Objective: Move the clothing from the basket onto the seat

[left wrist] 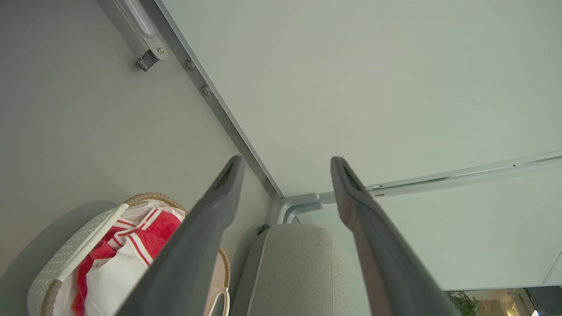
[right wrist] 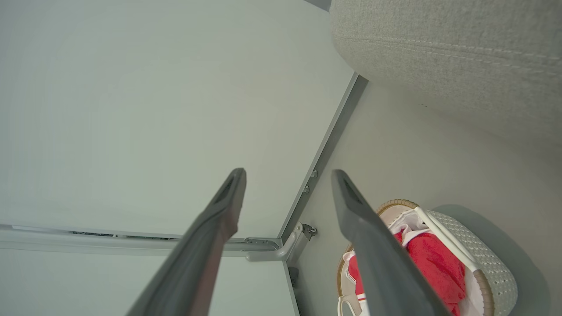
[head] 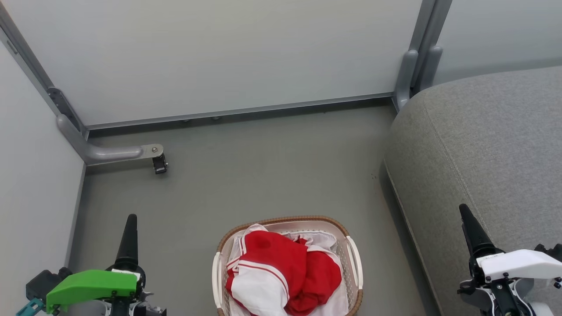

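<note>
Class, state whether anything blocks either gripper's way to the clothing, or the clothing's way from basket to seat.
Nothing visible does. The clothing lies uncovered in the basket; only bare floor lies between it and the open left gripper, open right gripper and seat.

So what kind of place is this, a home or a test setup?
Probably a staged test cell rather than a home: pale metal-framed partition panels, a caster foot, bare grey floor, and one grey seat beside a basket.
</note>
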